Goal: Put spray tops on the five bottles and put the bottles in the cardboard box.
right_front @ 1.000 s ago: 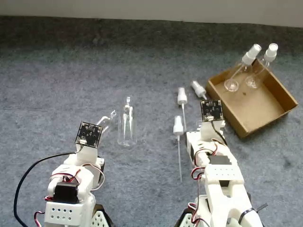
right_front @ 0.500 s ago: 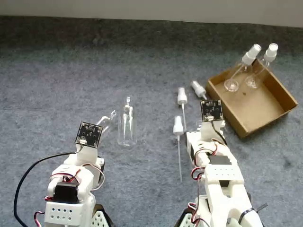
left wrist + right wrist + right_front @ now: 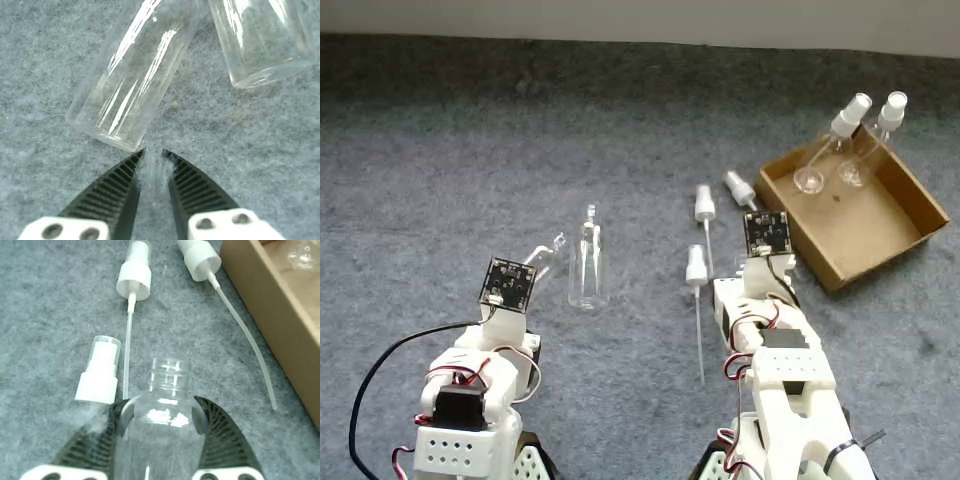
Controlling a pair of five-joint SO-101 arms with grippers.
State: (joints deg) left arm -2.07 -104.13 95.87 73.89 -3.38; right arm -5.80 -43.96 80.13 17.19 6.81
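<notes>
Item one, an uncapped clear bottle (image 3: 162,435), is clamped between the fingers of the right gripper (image 3: 162,405), open neck pointing to the far side. It sits just left of the near-left corner of the cardboard box (image 3: 880,235). Three loose spray tops lie on the grey surface (image 3: 470,130) beside it: the nearest spray top (image 3: 100,372) is just beside the left finger, a second spray top (image 3: 134,277) is farther off, and a third spray top (image 3: 200,260) lies close to the box wall, its tube trailing along it. Two capped bottles (image 3: 830,145) (image 3: 870,140) stand in the far corner of the box, spray heads above the rim. Two further uncapped bottles (image 3: 135,75) (image 3: 260,40) lie on the surface to the left. The left gripper (image 3: 152,155) is just near of the first one's base, its fingers a narrow gap apart and holding nothing.
</notes>
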